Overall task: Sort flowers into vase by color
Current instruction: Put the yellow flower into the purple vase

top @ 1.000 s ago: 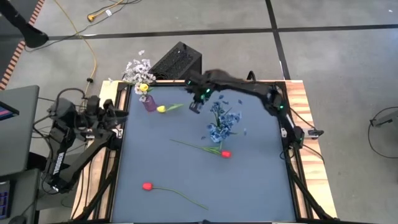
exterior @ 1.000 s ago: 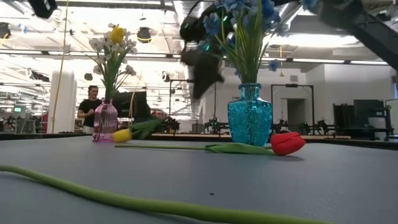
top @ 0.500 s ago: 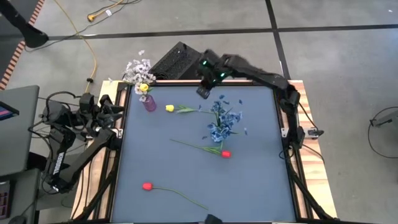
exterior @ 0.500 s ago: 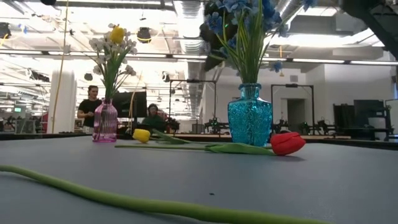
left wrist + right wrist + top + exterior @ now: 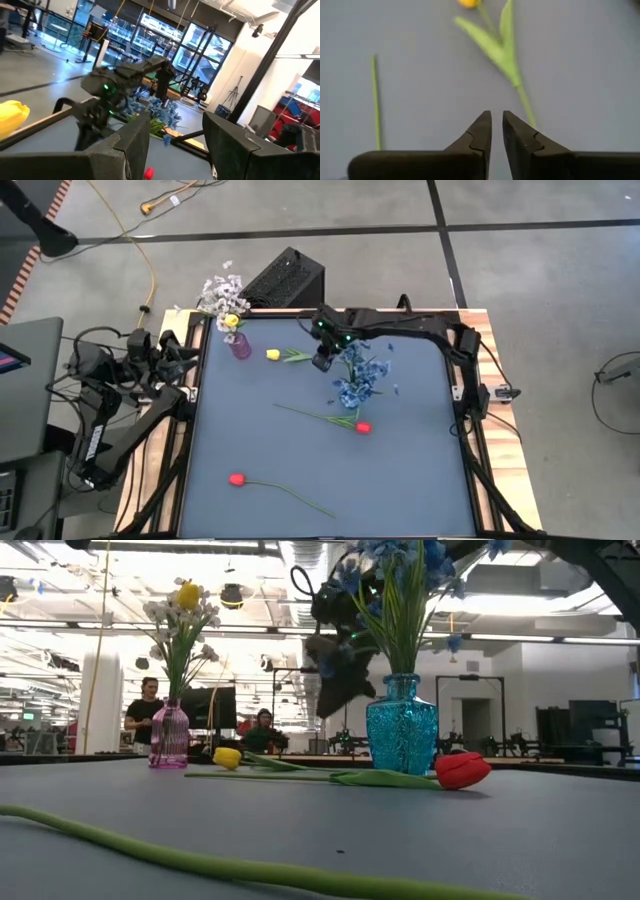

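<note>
A yellow-bud flower [image 5: 272, 354] lies flat on the table's far part, its stem [image 5: 520, 95] pointing right. My right gripper [image 5: 322, 362] hovers over the stem's free end, shut to a narrow slit and empty [image 5: 496, 125]; it also shows in the low view [image 5: 335, 680]. A pink vase [image 5: 240, 345] at the far left holds white-lavender blossoms and a yellow bud. A blue glass vase [image 5: 402, 735] holds the blue sprigs [image 5: 355, 375]. Two red tulips [image 5: 362, 426] [image 5: 237, 478] lie on the table. My left gripper [image 5: 175, 150] waits open at the table's left edge.
A long green tulip stem [image 5: 200, 860] lies across the near part of the table. A black box [image 5: 285, 278] stands beyond the far edge. People sit in the room behind the table [image 5: 145, 710]. The table's right and near-right parts are bare mat [image 5: 420, 470].
My right gripper has risen and swung toward the far edge, then come back down toward the yellow flower's stem end. The yellow flower has slid a little toward the table's right and now lies flat.
</note>
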